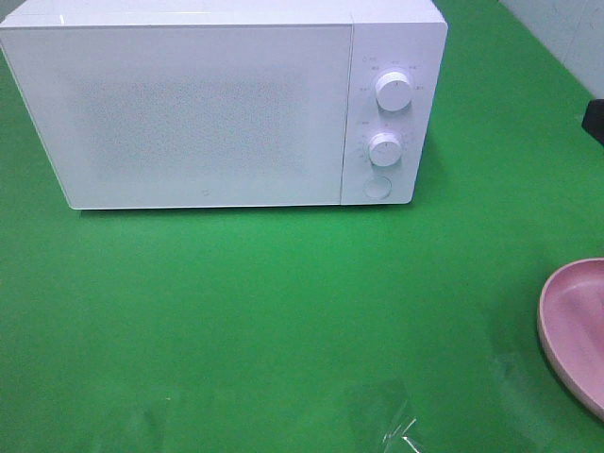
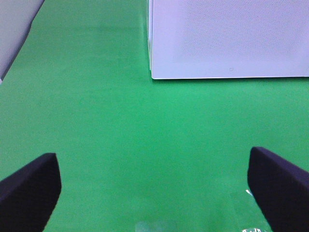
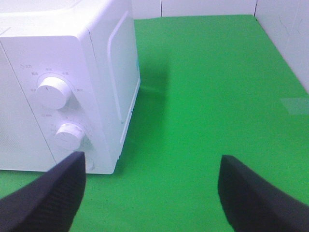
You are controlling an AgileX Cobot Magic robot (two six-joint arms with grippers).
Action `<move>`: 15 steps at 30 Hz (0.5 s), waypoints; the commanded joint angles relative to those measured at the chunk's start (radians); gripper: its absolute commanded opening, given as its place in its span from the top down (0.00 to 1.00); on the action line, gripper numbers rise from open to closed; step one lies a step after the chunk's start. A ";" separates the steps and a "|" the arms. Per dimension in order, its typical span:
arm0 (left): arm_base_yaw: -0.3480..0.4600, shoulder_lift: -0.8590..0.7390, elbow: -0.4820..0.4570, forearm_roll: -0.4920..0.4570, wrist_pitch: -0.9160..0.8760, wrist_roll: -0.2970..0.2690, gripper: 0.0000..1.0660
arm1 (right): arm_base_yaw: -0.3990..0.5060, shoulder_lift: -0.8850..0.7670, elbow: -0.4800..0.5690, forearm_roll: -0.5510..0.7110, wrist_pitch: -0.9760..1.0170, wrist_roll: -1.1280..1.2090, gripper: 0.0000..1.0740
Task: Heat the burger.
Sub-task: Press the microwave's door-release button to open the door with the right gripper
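Two wide-spread sets: L fingers (image 2: 29, 188), R fingers (image 3: 48, 193); microwave (image 1: 208, 113) closed.

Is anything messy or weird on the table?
A clear crinkly scrap, maybe plastic film, lies loose on the green mat in front of the microwave. Nothing looks spilled or broken. No burger is in view.

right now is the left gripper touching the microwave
Apart. The left wrist view shows a stretch of green table between the open left gripper and the microwave.
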 commanded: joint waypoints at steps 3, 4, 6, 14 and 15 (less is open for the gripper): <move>0.001 -0.017 0.002 -0.012 -0.002 0.001 0.09 | -0.004 0.009 0.060 -0.003 -0.183 0.004 0.32; 0.001 -0.017 0.002 -0.012 -0.002 0.001 0.09 | -0.004 0.009 0.060 -0.003 -0.183 0.004 0.32; 0.001 -0.017 0.002 -0.012 -0.002 0.001 0.09 | -0.004 0.029 0.071 -0.002 -0.217 -0.021 0.32; 0.001 -0.017 0.002 -0.012 -0.002 0.001 0.09 | -0.004 0.159 0.071 0.020 -0.310 -0.057 0.32; 0.001 -0.017 0.002 -0.012 -0.002 0.001 0.09 | -0.004 0.198 0.071 0.024 -0.331 -0.057 0.32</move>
